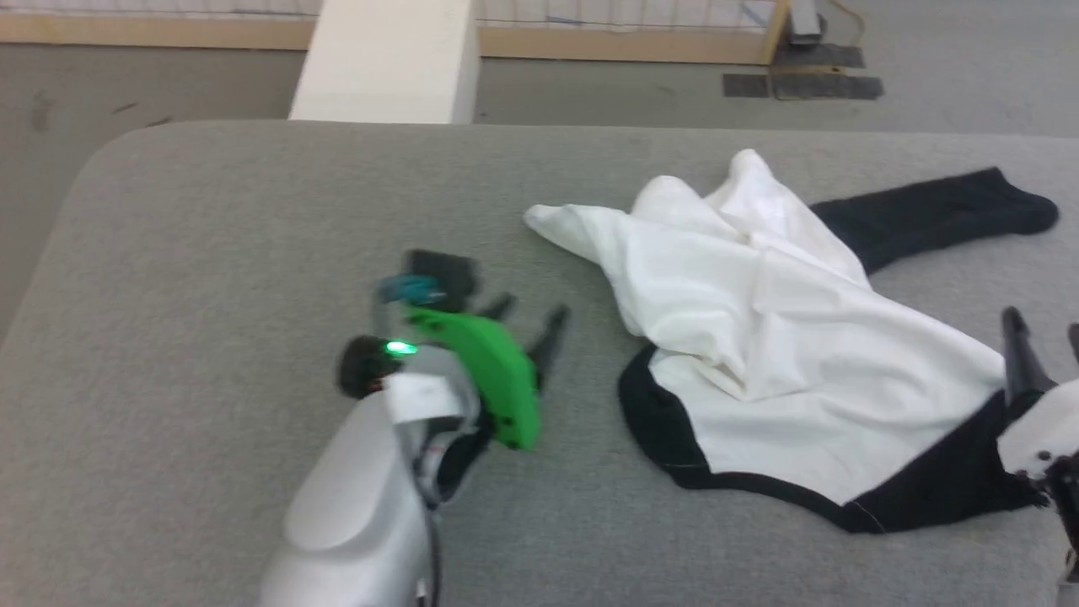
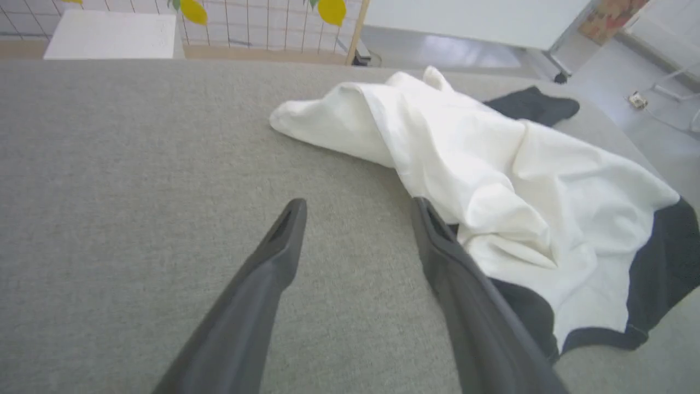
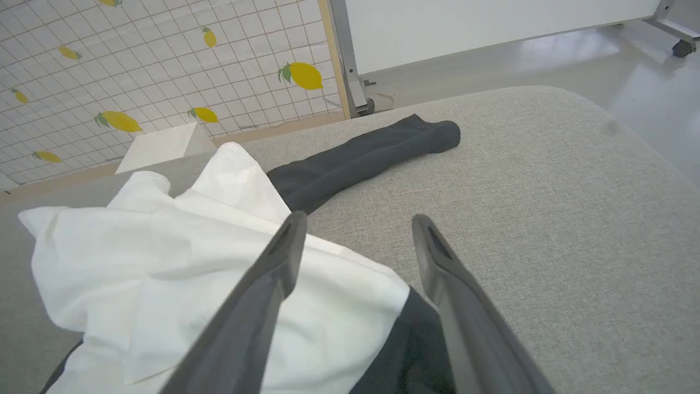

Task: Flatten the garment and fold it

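Jaws of left gripper [image 2: 359, 201] and right gripper [image 3: 359, 215] are gaping empty above the grey fabric table [image 2: 136, 164], garment [image 2: 492, 164] crumpled between, lemon-tiled wall [image 3: 164, 65] beyond.

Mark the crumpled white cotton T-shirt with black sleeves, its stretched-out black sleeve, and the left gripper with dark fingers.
Crumpled white cotton T-shirt [image 1: 784, 337]: head view, on the white body cloth.
Stretched-out black sleeve [image 1: 936, 215]: head view, halfway along its length.
Left gripper [image 1: 532, 309]: head view, midway between its open fingertips.

Bright, even light, soft shadows. Head view motion-blurred throughout. White of the garment [image 1: 784, 354] nearly blows out; right wrist view's floor [image 3: 569, 46] glares at one o'clock.
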{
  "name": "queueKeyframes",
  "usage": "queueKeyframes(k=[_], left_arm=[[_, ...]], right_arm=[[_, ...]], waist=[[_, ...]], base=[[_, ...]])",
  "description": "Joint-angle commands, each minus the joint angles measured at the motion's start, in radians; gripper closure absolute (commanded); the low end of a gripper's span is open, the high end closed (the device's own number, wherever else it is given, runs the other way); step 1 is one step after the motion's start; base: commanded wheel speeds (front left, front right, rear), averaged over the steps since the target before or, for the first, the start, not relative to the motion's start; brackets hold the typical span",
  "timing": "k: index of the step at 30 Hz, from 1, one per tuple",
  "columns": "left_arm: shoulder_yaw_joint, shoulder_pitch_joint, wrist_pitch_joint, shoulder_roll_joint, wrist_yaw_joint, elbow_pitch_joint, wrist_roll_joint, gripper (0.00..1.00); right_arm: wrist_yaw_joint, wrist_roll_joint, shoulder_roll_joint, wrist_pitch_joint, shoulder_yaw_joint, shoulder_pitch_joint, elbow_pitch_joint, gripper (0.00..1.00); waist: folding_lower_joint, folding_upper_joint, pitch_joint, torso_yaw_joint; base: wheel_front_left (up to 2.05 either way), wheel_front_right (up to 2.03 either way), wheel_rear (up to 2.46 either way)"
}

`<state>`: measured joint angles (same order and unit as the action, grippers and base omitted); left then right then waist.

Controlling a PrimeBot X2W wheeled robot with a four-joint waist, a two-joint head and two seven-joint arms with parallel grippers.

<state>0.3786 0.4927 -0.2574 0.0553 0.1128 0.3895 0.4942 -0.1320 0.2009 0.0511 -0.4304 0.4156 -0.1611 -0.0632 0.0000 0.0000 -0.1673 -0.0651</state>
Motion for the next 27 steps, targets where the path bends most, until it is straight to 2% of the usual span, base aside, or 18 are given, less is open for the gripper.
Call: queueKeyframes(k=[1, 7, 11, 18, 19, 20, 21, 24, 27], left_arm=[[0.050, 0.039, -0.057, -0.005, -0.012, 0.020, 0.027, 0.00], [0.217, 0.140, -0.233, -0.005, -0.042, 0.100, -0.005, 0.00], [0.260, 0.183, -0.258, 0.010, -0.082, 0.156, -0.072, 0.00], [0.298, 0.189, -0.332, 0.017, -0.079, 0.233, -0.083, 0.00], [0.304, 0.187, -0.348, 0.016, -0.069, 0.240, -0.077, 0.15], [0.309, 0.181, -0.369, 0.014, -0.055, 0.246, -0.060, 0.80], [0.311, 0.178, -0.377, 0.013, -0.050, 0.246, -0.053, 1.00], [0.301, 0.167, -0.377, 0.007, -0.040, 0.235, -0.008, 1.00], [0.256, 0.170, -0.328, 0.003, -0.058, 0.211, 0.036, 1.00]], right_arm=[[0.001, 0.003, -0.001, 0.013, -0.016, -0.019, 0.010, 0.00], [0.001, 0.009, -0.001, 0.042, -0.039, -0.026, 0.043, 0.00], [0.001, 0.018, -0.001, 0.060, -0.038, -0.024, 0.062, 0.00], [0.001, 0.022, -0.001, 0.082, -0.026, -0.021, 0.074, 0.00], [0.001, 0.022, -0.001, 0.084, -0.025, -0.022, 0.076, 0.00], [0.001, 0.022, -0.001, 0.086, -0.023, -0.023, 0.078, 0.00], [0.001, 0.021, -0.001, 0.087, -0.023, -0.024, 0.079, 0.00], [0.001, 0.017, -0.001, 0.090, -0.030, -0.027, 0.089, 0.00], [0.001, 0.016, -0.001, 0.091, -0.038, -0.026, 0.095, 0.00]], waist=[[0.0000, 0.0000, -0.024, 0.062], [0.0000, 0.0000, -0.068, 0.138], [0.0000, 0.0000, -0.090, 0.172], [0.0000, 0.0000, -0.110, 0.185], [0.0000, 0.0000, -0.110, 0.184], [0.0000, 0.0000, -0.110, 0.181], [0.0000, 0.0000, -0.109, 0.178], [0.0000, 0.0000, -0.104, 0.162], [0.0000, 0.0000, -0.095, 0.139]], base=[[0.00, 0.00, 0.00], [0.00, 0.00, 0.00], [0.00, 0.00, 0.00], [0.00, 0.00, 0.00], [0.00, 0.00, 0.00], [0.00, 0.00, 0.00], [0.00, 0.00, 0.00], [0.00, 0.00, 0.00], [0.00, 0.00, 0.00]])
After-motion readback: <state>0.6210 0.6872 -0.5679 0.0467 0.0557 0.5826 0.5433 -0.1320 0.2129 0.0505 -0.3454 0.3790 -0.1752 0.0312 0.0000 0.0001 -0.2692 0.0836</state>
